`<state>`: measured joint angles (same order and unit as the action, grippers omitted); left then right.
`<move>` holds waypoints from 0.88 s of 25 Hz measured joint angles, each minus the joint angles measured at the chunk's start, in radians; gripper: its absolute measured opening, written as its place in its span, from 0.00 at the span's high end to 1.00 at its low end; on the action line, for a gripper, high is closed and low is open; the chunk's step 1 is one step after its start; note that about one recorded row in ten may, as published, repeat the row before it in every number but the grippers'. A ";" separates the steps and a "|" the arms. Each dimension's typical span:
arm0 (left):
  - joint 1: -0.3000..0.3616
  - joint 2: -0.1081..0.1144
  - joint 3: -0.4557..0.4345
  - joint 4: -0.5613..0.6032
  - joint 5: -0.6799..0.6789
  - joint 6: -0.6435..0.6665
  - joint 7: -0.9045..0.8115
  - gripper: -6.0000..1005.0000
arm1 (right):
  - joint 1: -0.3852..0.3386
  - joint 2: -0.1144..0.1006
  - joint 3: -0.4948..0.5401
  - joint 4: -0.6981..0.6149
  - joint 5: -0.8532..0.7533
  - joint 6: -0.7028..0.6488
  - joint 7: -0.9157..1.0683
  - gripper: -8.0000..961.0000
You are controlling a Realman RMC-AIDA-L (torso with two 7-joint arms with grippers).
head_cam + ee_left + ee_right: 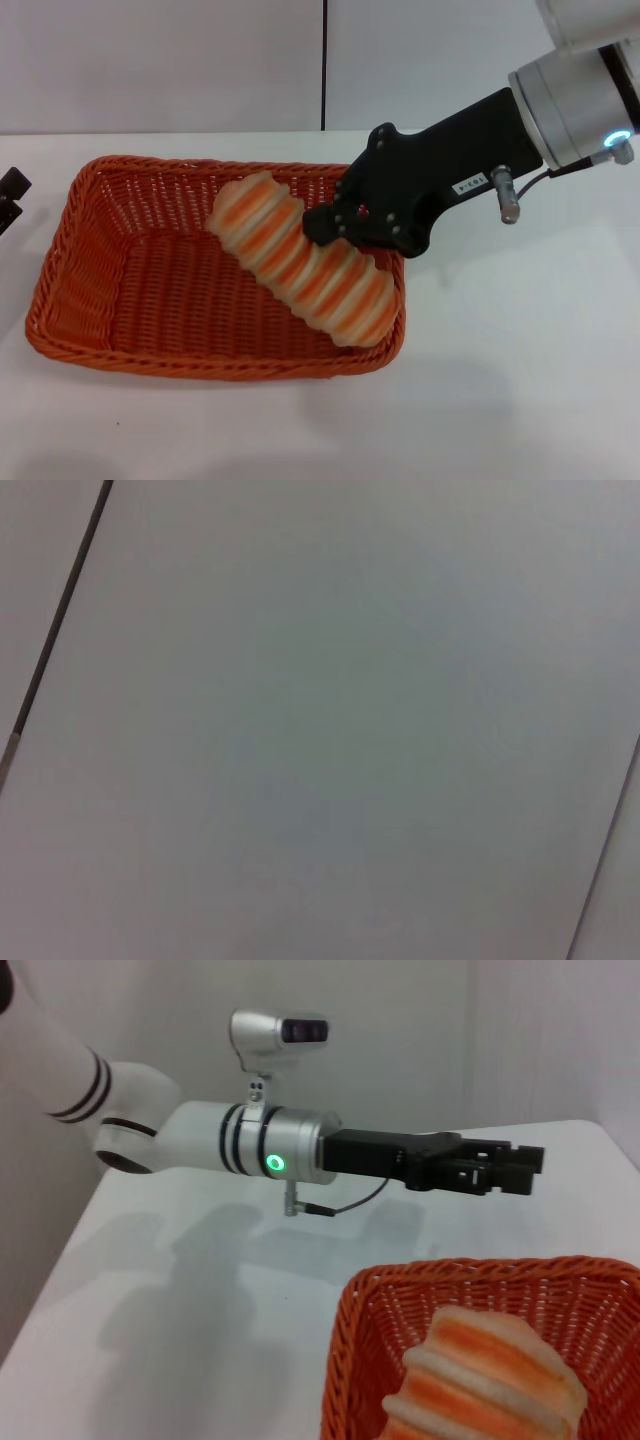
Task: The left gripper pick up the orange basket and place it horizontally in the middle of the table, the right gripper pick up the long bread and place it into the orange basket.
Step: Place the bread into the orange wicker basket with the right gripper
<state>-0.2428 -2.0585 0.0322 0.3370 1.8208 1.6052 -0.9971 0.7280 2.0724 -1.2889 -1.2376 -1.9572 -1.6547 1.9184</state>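
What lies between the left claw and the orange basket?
Only bare white table, in the head view: the left claw waits beside the orange basket, apart from its rim.

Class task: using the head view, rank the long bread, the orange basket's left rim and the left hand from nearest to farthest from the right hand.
1. Long bread: right under the right hand, over the basket's right side.
2. Orange basket's left rim: across the basket.
3. Left hand: at the picture's left edge, beyond that rim.

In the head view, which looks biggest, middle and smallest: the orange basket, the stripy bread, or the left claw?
1. Orange basket, biggest.
2. Long bread, middle.
3. Left claw, smallest, but only a bit shows at the edge, so its real size is unsure.
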 joint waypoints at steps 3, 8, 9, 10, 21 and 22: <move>0.002 0.000 0.000 0.000 0.000 0.000 0.000 0.25 | -0.004 0.000 0.004 0.022 -0.001 0.021 -0.047 0.97; 0.003 0.000 0.000 -0.010 0.000 0.000 0.000 0.25 | -0.011 0.002 0.016 0.067 0.013 0.038 -0.130 0.97; 0.003 0.000 0.000 -0.011 0.000 0.001 0.000 0.25 | -0.011 0.003 0.012 0.086 0.020 0.040 -0.170 0.97; 0.003 0.000 0.000 -0.011 0.000 0.001 0.000 0.25 | -0.011 0.003 0.012 0.086 0.020 0.040 -0.170 0.97; 0.002 0.000 0.000 -0.011 0.000 0.000 0.000 0.25 | -0.042 0.005 0.011 0.150 0.087 0.153 -0.331 0.82; 0.002 0.000 0.000 -0.011 0.000 -0.001 0.000 0.25 | -0.043 0.005 0.009 0.151 0.088 0.174 -0.333 0.79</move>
<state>-0.2409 -2.0587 0.0322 0.3258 1.8208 1.6042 -0.9970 0.6849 2.0770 -1.2794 -1.0870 -1.8696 -1.4802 1.5858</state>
